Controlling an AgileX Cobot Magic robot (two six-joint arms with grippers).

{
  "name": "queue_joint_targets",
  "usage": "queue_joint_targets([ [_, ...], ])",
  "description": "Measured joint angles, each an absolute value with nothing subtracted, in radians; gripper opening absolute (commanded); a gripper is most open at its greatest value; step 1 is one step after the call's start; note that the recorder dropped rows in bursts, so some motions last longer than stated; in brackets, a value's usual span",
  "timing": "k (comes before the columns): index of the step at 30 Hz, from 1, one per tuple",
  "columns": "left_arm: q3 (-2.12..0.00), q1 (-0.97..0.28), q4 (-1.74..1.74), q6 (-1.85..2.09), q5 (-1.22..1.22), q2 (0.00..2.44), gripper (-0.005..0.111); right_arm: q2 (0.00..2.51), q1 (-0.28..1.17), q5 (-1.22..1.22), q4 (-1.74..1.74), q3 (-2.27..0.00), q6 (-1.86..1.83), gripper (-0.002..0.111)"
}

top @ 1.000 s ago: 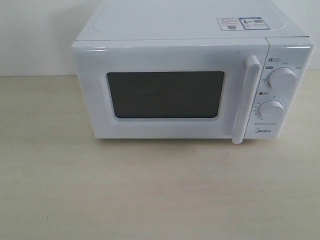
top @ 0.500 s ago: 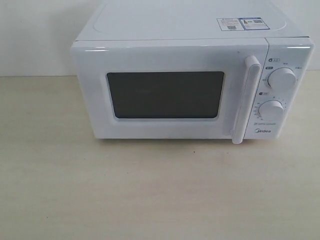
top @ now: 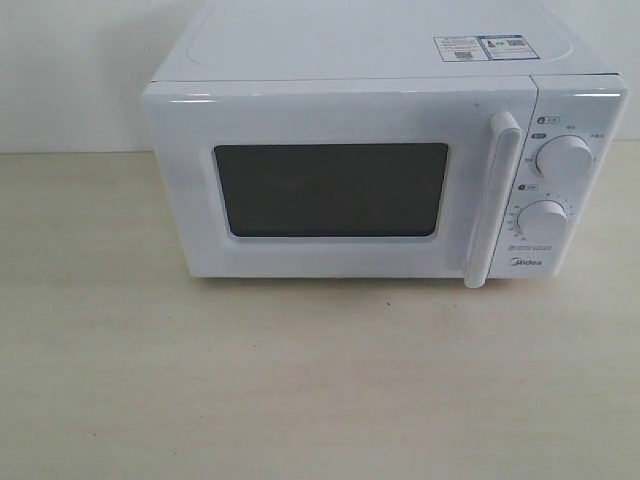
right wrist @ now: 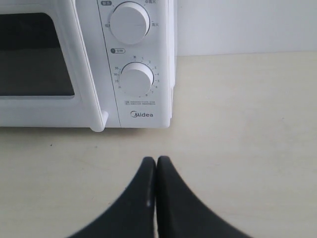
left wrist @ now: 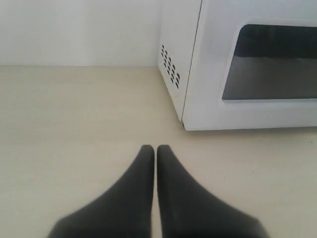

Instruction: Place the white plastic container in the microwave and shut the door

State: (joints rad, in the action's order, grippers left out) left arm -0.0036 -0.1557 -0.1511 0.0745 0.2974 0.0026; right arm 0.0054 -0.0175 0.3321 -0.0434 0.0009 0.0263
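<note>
Nearest the wrist cameras, the left gripper (left wrist: pixel 156 148) and the right gripper (right wrist: pixel 156 159) were each seen with dark fingers pressed together tip to tip, nothing held between them, both poised low over the pale table (top: pixel 300 380); neither was caught in the exterior view. No white plastic container was found on the table in any view, and whether it lay inside the oven could not be told, since the window (top: pixel 330 190) was dark. Beyond the bare stretch of table, the microwave (top: pixel 350 110) was stood squarely facing the arms, its door (top: pixel 190 200) shut flush with the front. Any coming move was judged to turn on the bar handle (top: pixel 495 200). It was set upright, long axis vertical, at the door's right edge beside the control panel and ahead of the right gripper, so the right arm was judged the nearer one. The left gripper was faced by the door's opposite corner and the vented side wall (left wrist: pixel 170 67). On the panel, an upper dial (top: pixel 563 157) was stacked over a lower dial (top: pixel 543 221); numerals were ringed around the lower one, and "Midea" (right wrist: pixel 141 115) was printed beneath it. The small captions beside the dials were too fine to be read. Farthest back, two stickers (top: pixel 482 47) were fixed to the top, their print illegible.
</note>
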Motion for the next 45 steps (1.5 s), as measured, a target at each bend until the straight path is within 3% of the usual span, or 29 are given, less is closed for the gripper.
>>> queue_joint_targets([
  [8,-0.004,-0.028,-0.15,0.09,0.299,0.003,0.004,0.005,-0.017,0.332,-0.043,0.001,0.026,0.0],
  [45,-0.004,-0.022,-0.15,0.092,0.305,0.003,0.004,0.005,-0.017,0.332,-0.043,0.001,0.026,0.0],
])
